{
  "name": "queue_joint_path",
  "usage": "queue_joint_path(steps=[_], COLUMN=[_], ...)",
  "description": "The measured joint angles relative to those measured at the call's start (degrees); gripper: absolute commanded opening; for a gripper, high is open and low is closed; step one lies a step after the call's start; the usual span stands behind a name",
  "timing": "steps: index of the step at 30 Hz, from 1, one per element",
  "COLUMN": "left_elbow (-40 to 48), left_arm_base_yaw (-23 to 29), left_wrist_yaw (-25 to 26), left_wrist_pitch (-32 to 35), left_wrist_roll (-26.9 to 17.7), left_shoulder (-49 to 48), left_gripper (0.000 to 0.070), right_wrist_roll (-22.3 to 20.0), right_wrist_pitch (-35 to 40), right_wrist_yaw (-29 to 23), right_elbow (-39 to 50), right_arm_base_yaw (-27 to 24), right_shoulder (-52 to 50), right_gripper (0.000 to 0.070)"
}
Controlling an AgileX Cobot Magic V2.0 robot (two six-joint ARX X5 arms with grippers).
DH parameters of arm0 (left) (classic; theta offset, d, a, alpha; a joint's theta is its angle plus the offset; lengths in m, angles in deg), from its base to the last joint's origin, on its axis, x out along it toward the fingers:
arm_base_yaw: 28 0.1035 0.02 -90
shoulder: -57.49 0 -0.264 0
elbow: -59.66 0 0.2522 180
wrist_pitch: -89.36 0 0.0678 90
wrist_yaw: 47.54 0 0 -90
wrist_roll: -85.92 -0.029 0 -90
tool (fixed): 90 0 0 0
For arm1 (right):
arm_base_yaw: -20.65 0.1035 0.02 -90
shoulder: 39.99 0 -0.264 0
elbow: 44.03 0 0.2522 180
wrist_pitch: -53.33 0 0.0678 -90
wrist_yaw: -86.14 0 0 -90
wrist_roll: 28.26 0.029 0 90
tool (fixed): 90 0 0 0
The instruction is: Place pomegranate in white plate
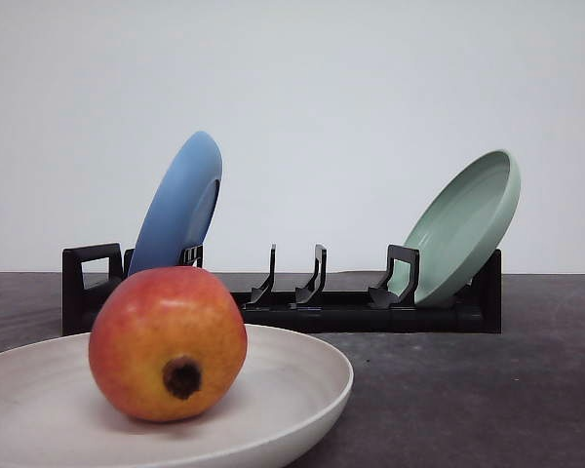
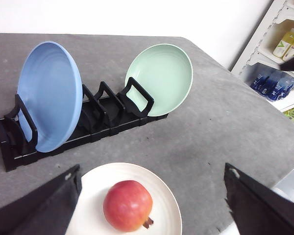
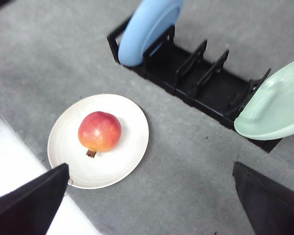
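The red-orange pomegranate rests on the white plate at the front left of the table, its dark calyx stub facing the camera. From the left wrist view, the pomegranate lies in the white plate below my left gripper, which is open and apart from it. The right wrist view shows the pomegranate on the white plate, off to the side of my right gripper, open with nothing in it.
A black dish rack stands behind the plate, holding a blue plate at its left end and a pale green plate at its right end. Shelves with bottles stand beyond the table's edge. Bare grey tabletop lies to the right.
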Motion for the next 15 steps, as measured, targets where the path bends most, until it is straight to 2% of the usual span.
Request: queue_joint_path(steps=[4, 8, 14, 15], left_elbow=[0.0, 0.0, 0.0, 0.0], left_arm_base_yaw=[0.0, 0.0, 0.02, 0.01], left_wrist_yaw=[-2.08, -2.26, -2.24, -2.25], left_wrist_pitch=[0.01, -0.01, -0.01, 0.01], left_wrist_roll=[0.0, 0.0, 0.0, 0.0], left_shoulder=[0.0, 0.0, 0.0, 0.0], left_gripper=[0.0555, 0.0555, 0.0551, 0.0521], right_wrist_roll=[0.41, 1.31, 1.89, 1.97], right_wrist_pitch=[3.87, 6.85, 8.74, 8.9], right_wrist_yaw=[-0.48, -3.91, -4.55, -4.55], right_elbow=[7.68, 13.47, 14.58, 14.6], right_arm_base_yaw=[0.0, 0.0, 0.0, 0.0], right_shoulder=[-9.35, -16.85, -19.96, -19.93], right_gripper=[0.07, 0.07, 0.07, 0.07])
